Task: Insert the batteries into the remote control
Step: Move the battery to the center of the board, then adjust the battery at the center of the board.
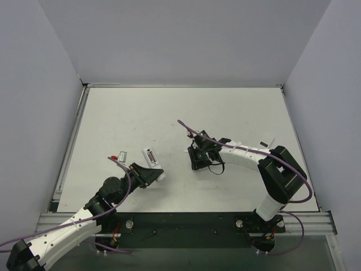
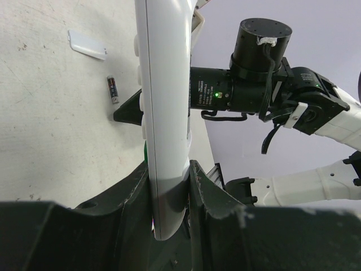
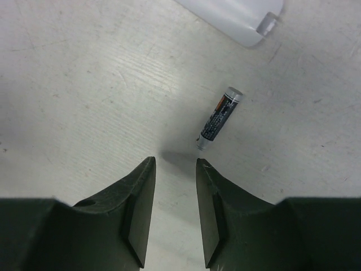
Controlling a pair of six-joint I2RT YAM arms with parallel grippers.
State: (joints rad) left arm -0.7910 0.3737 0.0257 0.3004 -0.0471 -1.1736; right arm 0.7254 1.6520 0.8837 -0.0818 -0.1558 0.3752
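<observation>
Dark right jaws, slightly parted and empty, point down near the counter's middle. A small dark cylindrical battery (image 3: 220,118) lies just beyond their tips, off-line. Best to shift over and straddle it before closing. Left jaws clamp the slim white plastic remote control (image 2: 166,84) edge-on, nearer the near-left corner.

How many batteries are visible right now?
1. The battery lies on the table just ahead of the open right end effector, near the white cover; both wrist views show it. Another may be hidden.
</observation>
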